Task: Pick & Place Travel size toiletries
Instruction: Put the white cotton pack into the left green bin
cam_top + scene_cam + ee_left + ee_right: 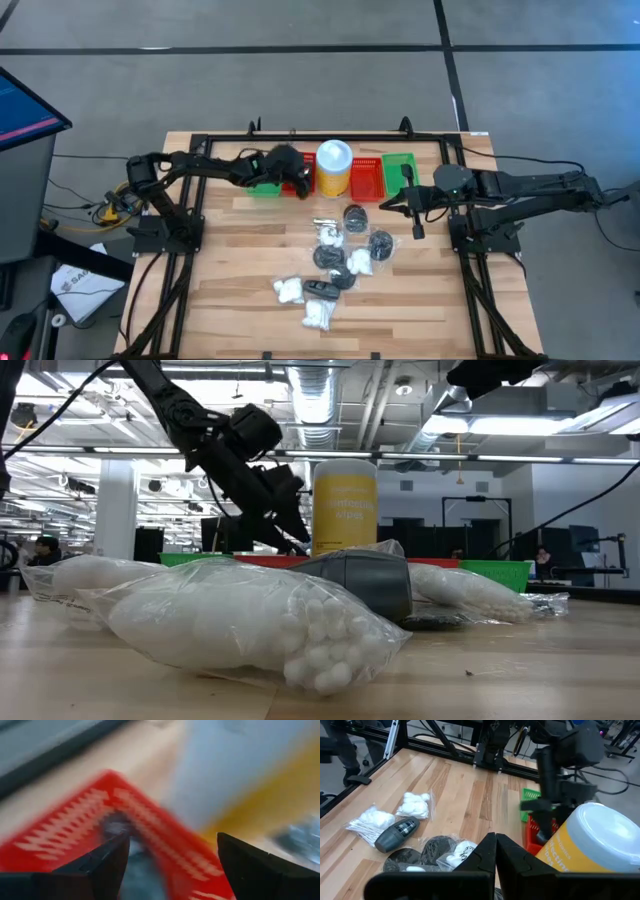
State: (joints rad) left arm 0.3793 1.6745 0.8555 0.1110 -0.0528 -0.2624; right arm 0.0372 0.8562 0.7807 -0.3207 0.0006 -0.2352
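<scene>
The travel size toiletries [335, 255] lie loose on the wooden table [230, 260]: white fluffy bundles in clear bags [415, 804], dark round discs [355, 217] and a small dark grey piece [397, 832]. In the low view a bag of white balls [240, 625] lies nearest. My left gripper [298, 185] hangs open above a red mesh basket [75, 827], next to the yellow canister [333, 168]; a greyish bit [115, 827] shows blurred in that basket. My right gripper [495, 851] is shut and empty, raised above the table at the right [415, 215].
At the table's far side a green basket [265, 186] and the red one stand left of the white-lidded canister, with another red basket [367, 178] and a green one [400, 170] to its right. A black frame [330, 137] runs around the table. Bare wood lies at the near left.
</scene>
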